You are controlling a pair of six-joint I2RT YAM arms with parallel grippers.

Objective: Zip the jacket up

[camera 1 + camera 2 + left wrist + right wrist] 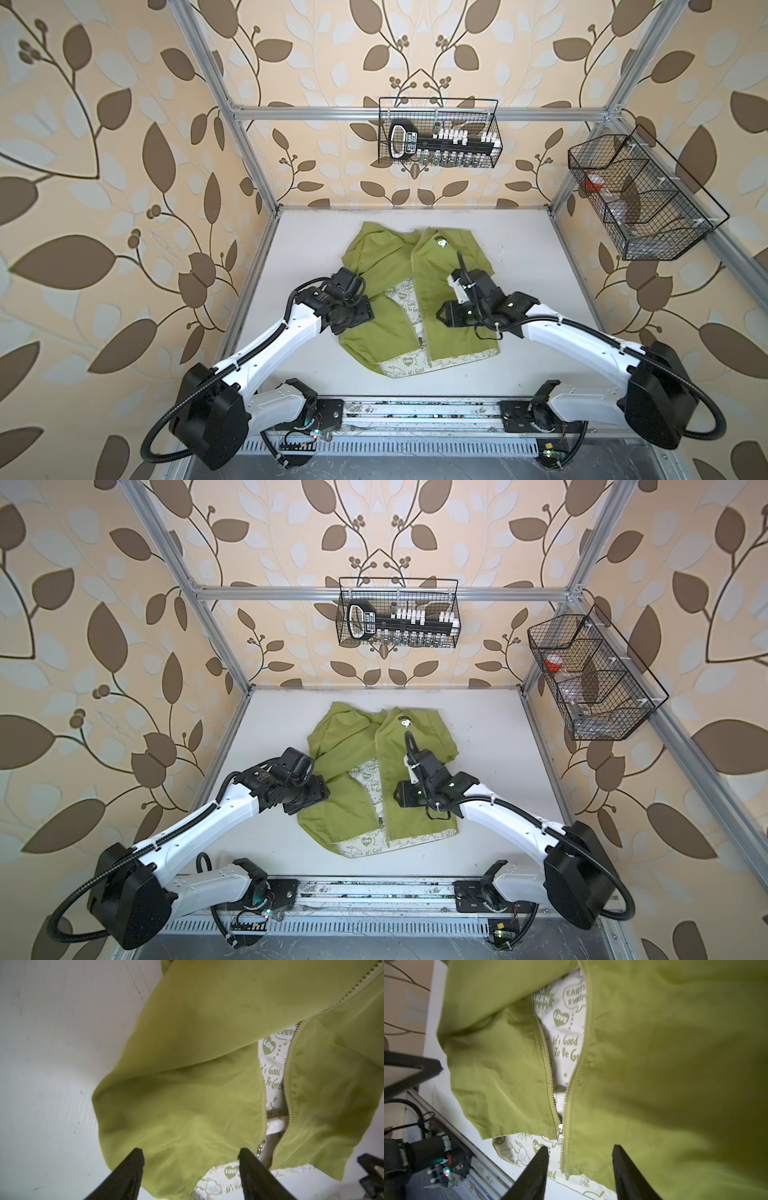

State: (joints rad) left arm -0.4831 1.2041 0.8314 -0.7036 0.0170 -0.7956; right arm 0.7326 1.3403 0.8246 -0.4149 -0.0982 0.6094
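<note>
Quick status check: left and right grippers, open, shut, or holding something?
Left gripper: open, holding nothing, over the jacket.
Right gripper: open, holding nothing, near the zipper pull.

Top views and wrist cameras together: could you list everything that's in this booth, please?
jacket: one, lime green with white printed lining, flat on the table, front open
zipper pull: one, silver, near the hem
table: one, white
back basket: one, black wire, hung at the back, holding a black-and-white tool rack
side basket: one, black wire, hung at the right
left gripper: one, black, open above the jacket
right gripper: one, black, open over the zipper edge
</note>
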